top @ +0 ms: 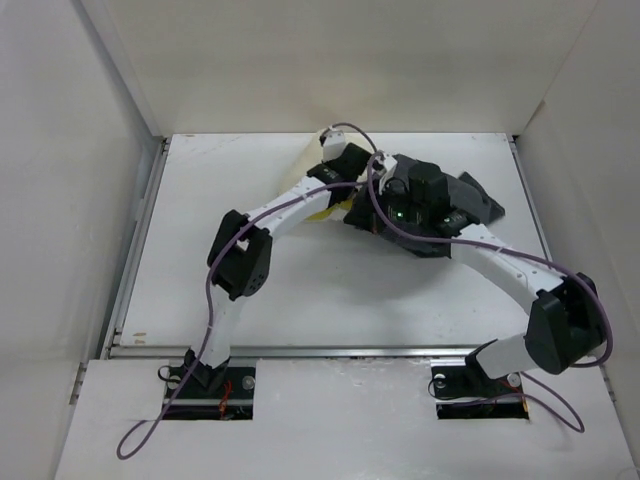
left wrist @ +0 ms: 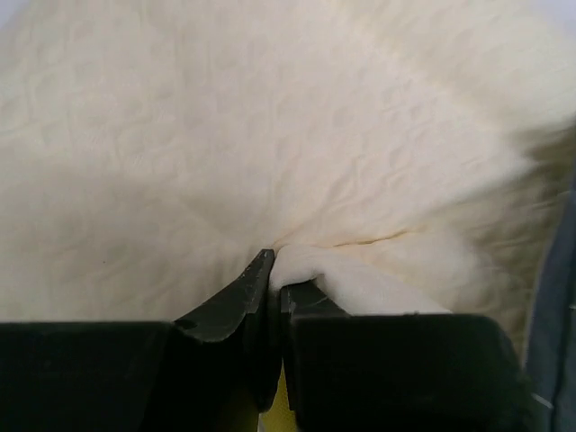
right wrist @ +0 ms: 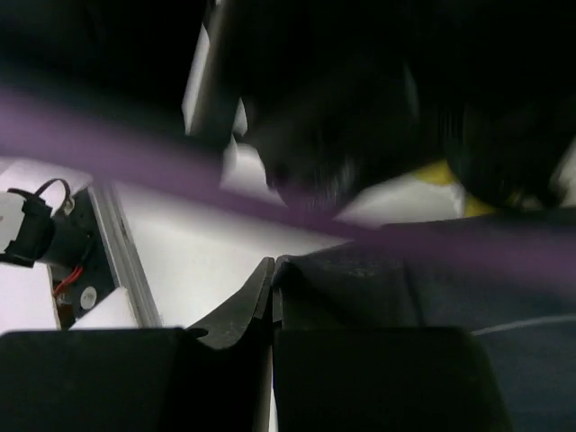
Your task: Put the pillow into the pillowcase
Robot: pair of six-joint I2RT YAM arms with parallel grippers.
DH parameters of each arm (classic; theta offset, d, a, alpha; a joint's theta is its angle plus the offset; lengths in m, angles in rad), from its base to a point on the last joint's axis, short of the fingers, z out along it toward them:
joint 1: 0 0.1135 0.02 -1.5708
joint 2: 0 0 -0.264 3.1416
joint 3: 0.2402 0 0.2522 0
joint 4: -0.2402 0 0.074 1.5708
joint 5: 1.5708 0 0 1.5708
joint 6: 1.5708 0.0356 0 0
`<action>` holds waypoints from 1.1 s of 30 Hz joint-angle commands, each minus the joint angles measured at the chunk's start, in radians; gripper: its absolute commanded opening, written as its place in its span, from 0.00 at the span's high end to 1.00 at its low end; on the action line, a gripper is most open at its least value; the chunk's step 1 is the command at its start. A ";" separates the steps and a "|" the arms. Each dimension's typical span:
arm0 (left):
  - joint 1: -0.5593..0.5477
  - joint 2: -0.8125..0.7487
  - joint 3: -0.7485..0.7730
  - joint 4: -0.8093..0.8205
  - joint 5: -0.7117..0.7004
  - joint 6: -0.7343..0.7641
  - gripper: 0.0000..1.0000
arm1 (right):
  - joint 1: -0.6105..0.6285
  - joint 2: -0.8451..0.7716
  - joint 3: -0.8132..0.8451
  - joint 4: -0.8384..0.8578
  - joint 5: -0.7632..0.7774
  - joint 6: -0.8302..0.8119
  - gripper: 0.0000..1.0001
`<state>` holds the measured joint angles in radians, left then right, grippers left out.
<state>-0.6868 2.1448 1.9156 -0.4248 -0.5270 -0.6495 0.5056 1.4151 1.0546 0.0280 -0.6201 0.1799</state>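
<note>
The cream-yellow pillow (left wrist: 270,135) fills the left wrist view. My left gripper (left wrist: 274,268) is shut on a pinched fold of its fabric. In the top view only a cream sliver (top: 312,152) and a yellow edge (top: 323,213) of the pillow show beside the left gripper (top: 345,162). The dark grey pillowcase (top: 478,200) lies at the back right, with the pillow partly hidden in or under it. My right gripper (right wrist: 273,268) is shut on the pillowcase's edge (right wrist: 432,270), lifted off the table; in the top view it (top: 388,200) sits next to the left wrist.
White walls (top: 90,200) enclose the table on three sides. A metal rail (top: 300,350) runs along the front edge. A purple cable (right wrist: 108,148) crosses the right wrist view. The two wrists are crowded close together at the back centre.
</note>
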 commanded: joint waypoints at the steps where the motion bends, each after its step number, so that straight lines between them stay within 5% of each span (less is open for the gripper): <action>1: -0.043 -0.029 0.002 0.077 -0.001 -0.062 1.00 | -0.034 0.008 0.033 0.012 -0.106 -0.014 1.00; 6: -0.054 -0.161 -0.180 0.175 0.209 0.017 1.00 | -0.059 0.053 0.033 -0.077 -0.030 -0.052 0.88; 7: -0.054 -0.181 -0.234 0.187 0.235 0.017 0.92 | -0.059 0.053 0.044 -0.103 -0.020 -0.053 0.85; 8: -0.054 -0.200 -0.250 0.187 0.258 0.030 0.60 | -0.059 0.053 0.044 -0.123 -0.020 -0.068 0.75; 10: -0.063 -0.259 -0.285 0.152 0.243 0.040 0.12 | -0.068 0.013 0.044 -0.186 0.009 -0.080 0.70; 11: -0.063 -0.282 -0.302 0.123 0.227 0.059 0.00 | -0.068 -0.010 0.044 -0.198 0.046 -0.080 0.64; 15: -0.040 -0.407 -0.381 0.063 0.142 0.059 0.00 | -0.068 -0.125 0.057 -0.279 0.205 -0.095 0.34; 19: 0.030 -0.473 -0.452 0.098 0.160 0.089 0.00 | -0.068 -0.122 0.143 -0.432 0.611 -0.019 0.22; 21: 0.090 -0.456 -0.452 0.124 0.197 0.112 0.00 | -0.078 -0.044 0.226 -0.514 0.817 0.048 0.22; 25: 0.184 -0.340 -0.374 0.170 0.349 0.183 0.00 | -0.078 0.143 0.361 -0.605 0.988 0.133 0.22; 33: 0.248 -0.085 -0.167 0.216 0.600 0.344 0.00 | -0.078 0.490 0.637 -0.735 1.059 0.202 0.22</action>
<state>-0.4358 2.0598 1.6760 -0.2531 -0.0666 -0.3965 0.4263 1.8610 1.5944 -0.5957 0.3473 0.3286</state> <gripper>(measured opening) 0.997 0.780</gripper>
